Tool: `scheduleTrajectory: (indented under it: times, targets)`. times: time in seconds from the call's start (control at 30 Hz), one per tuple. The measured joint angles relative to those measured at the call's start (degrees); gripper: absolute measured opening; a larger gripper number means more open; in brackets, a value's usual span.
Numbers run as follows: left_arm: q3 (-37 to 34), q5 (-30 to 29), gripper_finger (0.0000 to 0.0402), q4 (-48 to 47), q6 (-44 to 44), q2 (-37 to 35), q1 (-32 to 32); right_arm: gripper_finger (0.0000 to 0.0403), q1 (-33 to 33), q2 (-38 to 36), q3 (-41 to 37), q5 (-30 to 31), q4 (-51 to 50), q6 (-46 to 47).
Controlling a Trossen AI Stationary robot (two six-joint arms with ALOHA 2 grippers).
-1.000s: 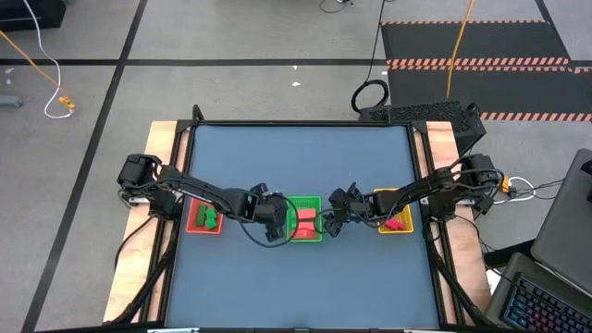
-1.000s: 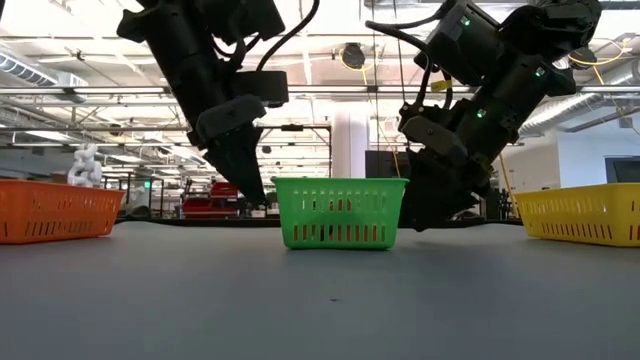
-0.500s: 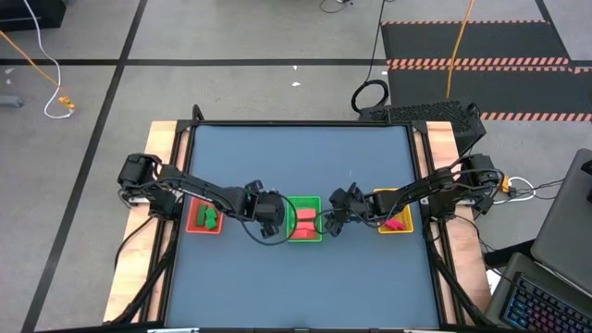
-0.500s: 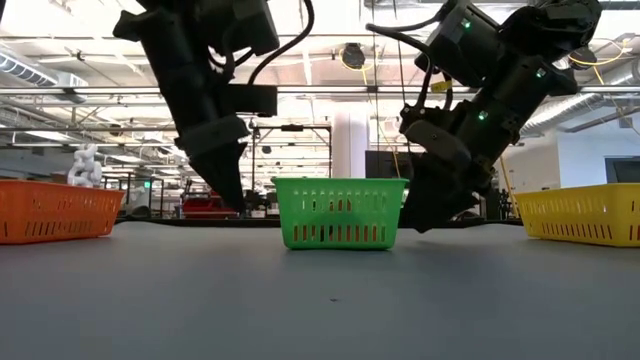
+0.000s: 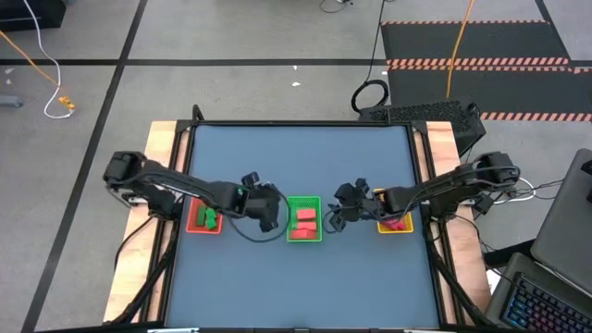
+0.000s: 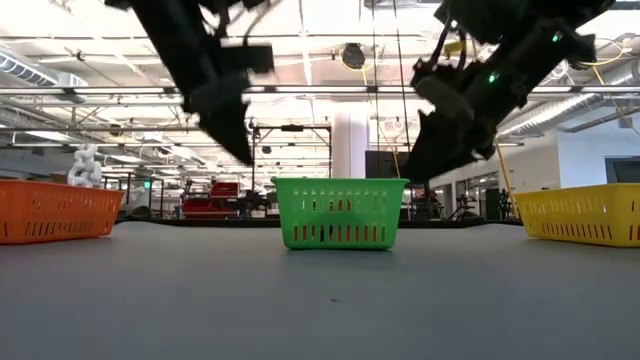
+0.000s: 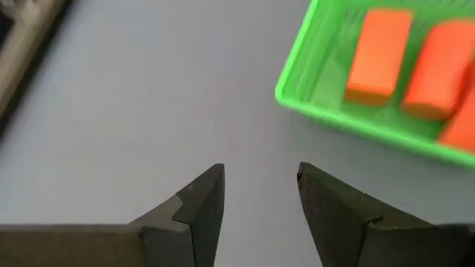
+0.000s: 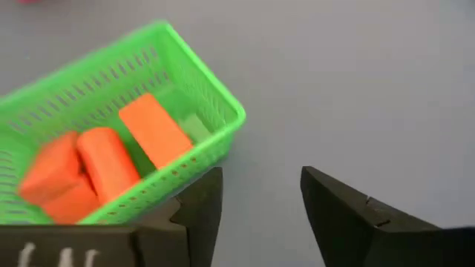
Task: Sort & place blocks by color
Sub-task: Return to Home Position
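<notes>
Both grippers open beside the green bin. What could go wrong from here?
1. Left gripper and right gripper flank the green bin closely; a low swing might knock it and shift the orange blocks.
2. The right arm crosses above the yellow bin; a sagging link might snag its rim.

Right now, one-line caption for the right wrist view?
Open right gripper hovers beside the green bin, which holds orange blocks.

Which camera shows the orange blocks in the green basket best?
The right wrist view: the orange blocks all show large inside the green basket. The left wrist view cuts some off at its edge, the high view shows them tiny from above, and the low view mostly hides them behind the basket's wall.
</notes>
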Motion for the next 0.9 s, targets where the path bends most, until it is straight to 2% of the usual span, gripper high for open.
scheduleTrajectory:
  times: [0.13, 0.2, 0.3, 0.43, 0.5, 0.7, 0.9]
  targets:
    - [0.02, -2.64, 0.0171, 4.17, 4.17, -5.51, -1.81, 0.0157, 1.58, -3.33, 0.02, 0.87, 0.39, -2.51]
    - [0.0, -2.69, 0.0155, 5.2, 7.03, -8.24, -2.58, 0.0144, 2.72, -5.39, 0.02, 0.88, 0.85, -4.41]
    - [-0.75, -2.79, 0.0109, 6.98, 9.37, -12.23, -3.53, 0.0121, 4.85, -8.69, -0.02, 0.93, 0.23, -7.5]
    - [-5.03, -2.78, 0.0023, 8.21, 10.39, -17.66, -4.62, 0.0083, 8.15, -13.35, -0.6, 1.02, 0.9, -10.37]
    - [-9.39, -2.74, 0.001, 10.89, 10.26, -20.93, -5.02, 0.0063, 10.11, -15.75, -1.91, 2.49, 2.63, -11.65]
    - [-24.68, 1.93, 0.0005, 25.27, 10.13, -32.88, -5.22, 0.0009, 13.89, -25.03, -13.65, 3.71, 18.6, -17.51]
    - [-35.64, 3.72, 0.0003, 32.81, 12.33, -47.06, -5.22, 0.0005, 15.09, -37.67, -28.12, 1.97, 37.87, -22.56]
